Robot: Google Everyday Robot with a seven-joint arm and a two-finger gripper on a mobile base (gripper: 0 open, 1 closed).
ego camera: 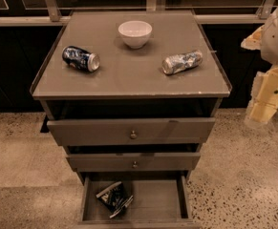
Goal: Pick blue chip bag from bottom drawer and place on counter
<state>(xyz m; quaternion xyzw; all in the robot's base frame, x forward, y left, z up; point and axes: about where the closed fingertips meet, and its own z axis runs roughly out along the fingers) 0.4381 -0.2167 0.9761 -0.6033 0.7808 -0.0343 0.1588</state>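
The blue chip bag (113,197), crumpled dark navy with white edges, lies on the floor of the bottom drawer (160,205), in its left part. That drawer is pulled open. The counter (129,78) is the flat grey-brown top of the cabinet above it. My gripper (261,112), cream-coloured, hangs at the right edge of the view. It is beside the cabinet, higher than the counter, well above and to the right of the bag. It holds nothing that I can see.
On the counter lie a dark blue soda can (80,58) at the left and a crushed silver can (182,62) at the right. A white bowl (135,33) stands at the back. The two upper drawers (133,130) jut out above the bottom one. A speckled floor surrounds the cabinet.
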